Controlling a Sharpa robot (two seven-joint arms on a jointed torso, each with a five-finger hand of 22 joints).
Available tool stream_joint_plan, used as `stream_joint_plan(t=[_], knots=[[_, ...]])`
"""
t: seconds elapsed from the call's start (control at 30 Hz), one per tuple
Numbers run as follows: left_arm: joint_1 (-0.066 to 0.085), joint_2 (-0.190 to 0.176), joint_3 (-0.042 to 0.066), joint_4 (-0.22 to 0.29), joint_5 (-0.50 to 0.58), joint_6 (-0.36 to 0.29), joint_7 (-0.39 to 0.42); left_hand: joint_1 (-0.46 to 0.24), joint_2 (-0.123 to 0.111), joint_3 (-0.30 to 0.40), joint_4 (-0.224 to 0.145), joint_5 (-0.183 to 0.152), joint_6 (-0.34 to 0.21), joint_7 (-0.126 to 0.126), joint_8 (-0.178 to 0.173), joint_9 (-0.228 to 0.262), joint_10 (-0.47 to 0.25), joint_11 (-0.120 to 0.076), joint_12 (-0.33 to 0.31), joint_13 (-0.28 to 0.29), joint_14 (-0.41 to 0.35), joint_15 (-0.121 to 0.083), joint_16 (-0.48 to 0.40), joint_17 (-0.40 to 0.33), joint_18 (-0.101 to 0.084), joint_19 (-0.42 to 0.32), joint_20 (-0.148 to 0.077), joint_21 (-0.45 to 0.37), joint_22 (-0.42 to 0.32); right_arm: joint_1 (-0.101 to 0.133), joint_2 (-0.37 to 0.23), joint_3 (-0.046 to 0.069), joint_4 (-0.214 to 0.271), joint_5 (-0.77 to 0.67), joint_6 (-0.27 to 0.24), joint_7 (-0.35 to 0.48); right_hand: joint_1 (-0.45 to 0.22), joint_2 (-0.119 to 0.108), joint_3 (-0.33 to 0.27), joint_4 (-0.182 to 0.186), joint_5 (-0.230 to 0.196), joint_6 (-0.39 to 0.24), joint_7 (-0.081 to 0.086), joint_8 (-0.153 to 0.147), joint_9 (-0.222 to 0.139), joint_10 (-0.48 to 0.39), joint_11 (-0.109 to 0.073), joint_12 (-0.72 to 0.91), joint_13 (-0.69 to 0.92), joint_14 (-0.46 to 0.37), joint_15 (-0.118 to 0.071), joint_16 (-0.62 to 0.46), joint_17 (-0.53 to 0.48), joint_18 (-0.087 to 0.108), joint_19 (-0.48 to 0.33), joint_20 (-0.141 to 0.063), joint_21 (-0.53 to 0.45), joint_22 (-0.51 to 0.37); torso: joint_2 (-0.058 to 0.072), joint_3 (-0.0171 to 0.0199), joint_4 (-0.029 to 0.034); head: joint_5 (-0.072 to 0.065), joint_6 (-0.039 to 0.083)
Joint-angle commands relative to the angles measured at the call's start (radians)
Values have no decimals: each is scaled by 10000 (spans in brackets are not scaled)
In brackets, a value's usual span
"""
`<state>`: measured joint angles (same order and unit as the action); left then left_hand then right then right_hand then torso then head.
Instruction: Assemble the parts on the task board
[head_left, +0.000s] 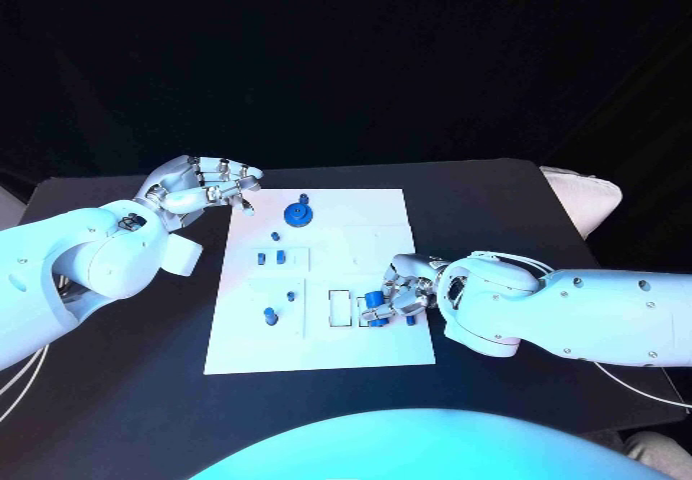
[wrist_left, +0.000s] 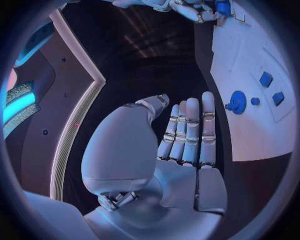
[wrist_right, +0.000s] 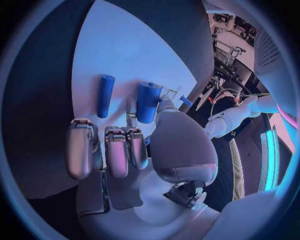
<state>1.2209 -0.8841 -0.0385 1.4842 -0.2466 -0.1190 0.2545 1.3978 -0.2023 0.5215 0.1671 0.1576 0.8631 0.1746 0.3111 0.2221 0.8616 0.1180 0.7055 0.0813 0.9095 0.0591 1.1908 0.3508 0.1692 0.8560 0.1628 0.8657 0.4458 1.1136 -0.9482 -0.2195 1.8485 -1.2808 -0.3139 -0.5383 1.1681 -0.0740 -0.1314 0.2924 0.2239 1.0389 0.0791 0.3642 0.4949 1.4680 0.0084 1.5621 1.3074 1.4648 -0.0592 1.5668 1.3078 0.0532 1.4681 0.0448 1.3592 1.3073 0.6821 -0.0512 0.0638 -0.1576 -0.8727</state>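
The white task board (head_left: 378, 215) lies mid-table. On it are a round blue part (head_left: 297, 213), a small blue peg (head_left: 276, 237), two small blue blocks (head_left: 271, 258), another peg (head_left: 293, 296) and a blue cylinder (head_left: 270, 317). My left hand (head_left: 202, 185) hovers at the board's far left corner; in the left wrist view its fingers (wrist_left: 190, 130) lie straight and hold nothing. My right hand (head_left: 408, 290) sits over the board's near right part. There its thumb and curled fingers pinch a short blue cylinder (wrist_right: 148, 101). A slimmer blue cylinder (wrist_right: 105, 95) lies on the board beside it.
A pale padded object (head_left: 588, 198) rests at the table's far right corner. Bare black table (head_left: 130, 400) runs along the board's left side and front. The left wrist view also shows the round blue part (wrist_left: 237, 102) and the two blocks (wrist_left: 271, 88).
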Motion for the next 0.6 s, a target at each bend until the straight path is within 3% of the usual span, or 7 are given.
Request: stream_joint_plan(t=[0.03, 0.23, 0.27, 0.3, 0.43, 0.6], knots=[[3, 11, 7, 38, 44, 65, 83, 31, 43, -62, 22, 10, 38, 60, -42, -15, 45, 30, -47, -8, 7, 15, -51, -8, 129, 82, -2, -34, -12, -87, 99, -50, -58, -278, 278, -118, -6, 44, -68, 16, 55, -107, -18, -86, -49, 931, -59, -30, 2497, 1060, -35, 40, 2630, -165, 677, -49, -75, 2116, 2, -1, -16, 4, 1], [3, 8, 7, 50, 57, 63, 71, 31, 43, -62, 22, 10, 38, 60, -42, -15, 45, 30, -47, -8, 7, 15, -51, -8, 129, 82, -2, -34, -12, -98, 149, -50, -94, -283, 268, -127, 320, 142, -54, -7, 775, -210, 17, -132, -35, 891, -26, -82, 2448, 1060, -5, 40, 2630, -157, 655, -21, -120, 2127, 6, 0, -7, 12, 1], [3, 6, 7, 50, 59, 61, 69, 31, 43, -62, 22, 10, 38, 60, -42, -15, 45, 30, -47, -8, 7, 15, -51, -8, 129, 82, -2, -34, -12, -99, 139, -50, -89, -251, 187, -122, 501, 187, -15, -20, 1183, -221, 17, -145, -36, 894, -26, -80, 2452, 1060, -6, 40, 2630, -161, 658, -18, -91, 2137, 5, 1, -6, 16, 1], [3, 4, 7, 50, 59, 61, 68, 31, 43, -62, 22, 10, 38, 60, -42, -15, 45, 30, -47, -8, 7, 15, -51, -8, 129, 82, -2, -34, -12, -99, 130, -50, -84, -217, 130, -118, 596, 224, 20, -28, 1306, -215, 12, -147, -37, 898, -30, -75, 2459, 1060, -7, 40, 2630, -162, 658, -18, -84, 2139, 0, 3, -10, 19, 1], [4, -2, 7, 50, 61, 64, 60, 26, 46, -68, 31, 10, 44, 59, -45, -14, 47, 30, -49, -6, 7, 16, -51, -7, 129, 83, -1, -38, -14, -100, -41, -49, 48, 569, -353, -90, 1066, 457, 299, -34, 1643, -108, -43, -140, -50, 917, -76, -56, 2484, 1060, -39, 40, 2630, -171, 670, -34, -14, 2156, -6, 8, -10, 50, 1], [4, -4, 7, 58, 111, 90, 15, 26, 46, -68, 31, 10, 44, 59, -45, -14, 47, 30, -49, -6, 7, 16, -51, -7, 129, 83, -1, -38, -14, -40, -338, -45, 320, 2271, -704, -50, 1213, 536, 473, -16, 1904, -22, -90, -135, -68, 942, -120, -26, 2518, 1060, -76, 40, 2630, -184, 686, -63, 73, 2176, -16, 4, -15, 59, 1]])
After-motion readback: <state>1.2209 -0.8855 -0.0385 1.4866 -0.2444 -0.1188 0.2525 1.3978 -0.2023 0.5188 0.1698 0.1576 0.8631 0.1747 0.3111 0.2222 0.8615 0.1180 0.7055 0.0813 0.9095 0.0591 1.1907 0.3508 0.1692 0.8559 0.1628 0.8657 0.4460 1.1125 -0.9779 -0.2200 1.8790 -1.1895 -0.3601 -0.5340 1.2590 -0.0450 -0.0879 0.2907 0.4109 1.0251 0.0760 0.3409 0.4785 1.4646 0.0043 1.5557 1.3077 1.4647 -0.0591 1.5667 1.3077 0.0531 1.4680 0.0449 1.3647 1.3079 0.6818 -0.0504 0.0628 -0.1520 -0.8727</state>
